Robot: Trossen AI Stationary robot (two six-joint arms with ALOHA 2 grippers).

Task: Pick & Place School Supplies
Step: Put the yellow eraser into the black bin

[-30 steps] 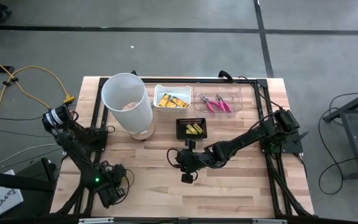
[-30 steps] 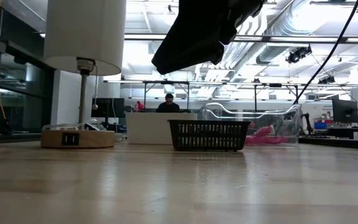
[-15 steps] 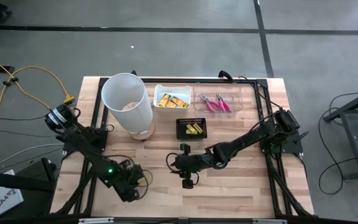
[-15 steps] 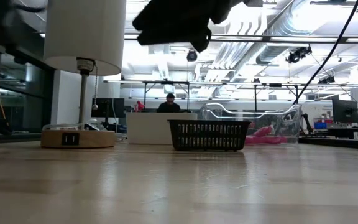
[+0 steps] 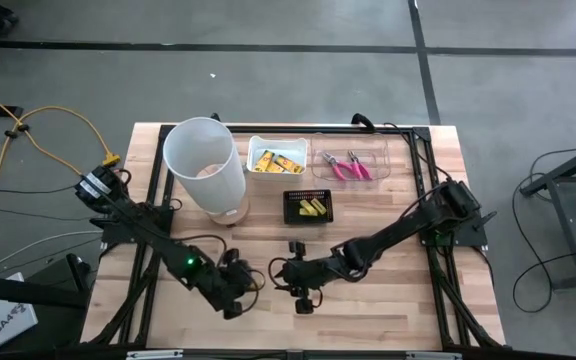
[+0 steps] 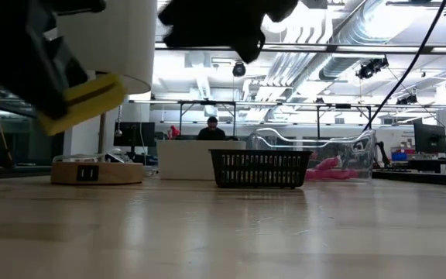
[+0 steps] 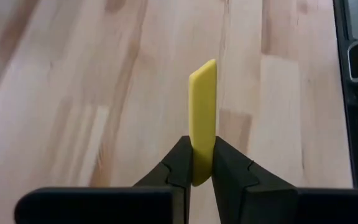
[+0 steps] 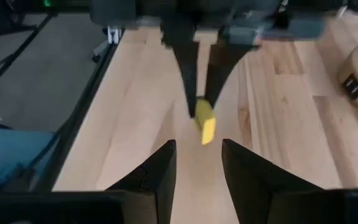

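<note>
Clamped on a flat yellow block (image 5: pixel 246 277), the left gripper (image 5: pixel 242 284) carries it above the table's near middle, seen from overhead, while the right gripper (image 5: pixel 302 297) waits just beside it; yellow packets (image 5: pixel 275 160) already sit in the white tray (image 5: pixel 258 146), more yellow blocks (image 5: pixel 311 208) in the black basket (image 5: pixel 309 218), pink pliers (image 5: pixel 344 165) in the clear tray (image 5: pixel 376 155). At table height the block hangs tilted, clear of the wood. Left wrist: thin, plain, edge-on between closed fingers. Right wrist: own fingers part-open, empty. Its placing likely remains.
</note>
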